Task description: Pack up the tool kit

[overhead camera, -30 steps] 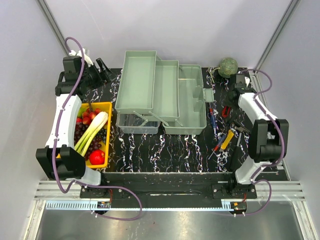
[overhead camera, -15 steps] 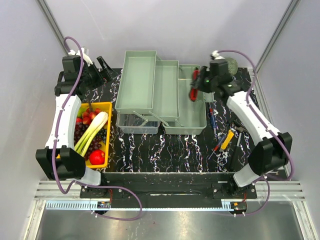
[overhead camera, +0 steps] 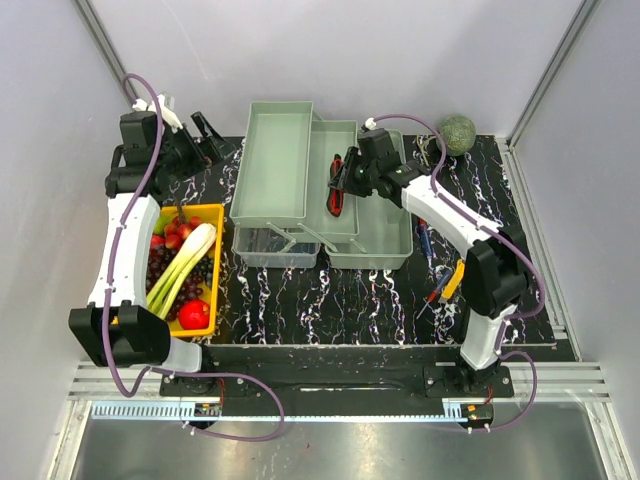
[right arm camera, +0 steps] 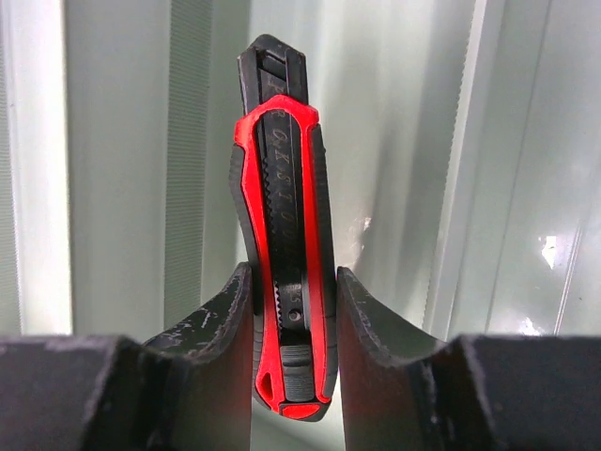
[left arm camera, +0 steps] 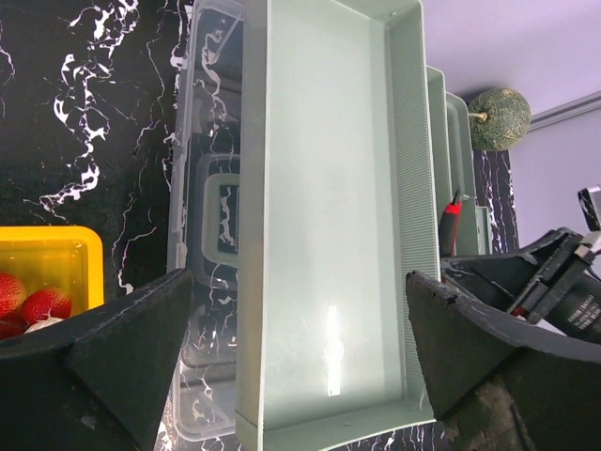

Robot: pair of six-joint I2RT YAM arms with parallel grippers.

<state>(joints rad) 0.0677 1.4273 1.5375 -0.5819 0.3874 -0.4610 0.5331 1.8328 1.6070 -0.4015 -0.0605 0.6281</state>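
Over on the far left, the yellow tray [overhead camera: 212,214] of fruit sits back toward the left arm's base, well behind the left gripper [overhead camera: 205,130], and it's not part of this job anyway. That gripper has its fingers spread wide with nothing in them. From its wrist view the toolbox's [overhead camera: 385,235] left tray [left arm camera: 329,188] lies straight ahead between the two fingers. My guess is it's just parked beside the box so it stays out of the other arm's way.

Next along, the toolbox is folded all the way open, trays stepped out like stairs, and the clear lid [overhead camera: 262,250] is on the table [overhead camera: 330,300] in front of it. That's why everything is reachable from above.

The right gripper [overhead camera: 347,178] is clamped on a red and black knife [right arm camera: 282,188], pinching it near the middle so both ends stick out past the fingers. It's hanging over the middle tray [overhead camera: 330,222], which is directly beneath the knife, so I'd say it's lining up a drop there.

Off to that gripper's right, back toward its base, the loose tools [overhead camera: 445,280] are waiting on the table, and a melon [overhead camera: 458,133] sits in the far corner.
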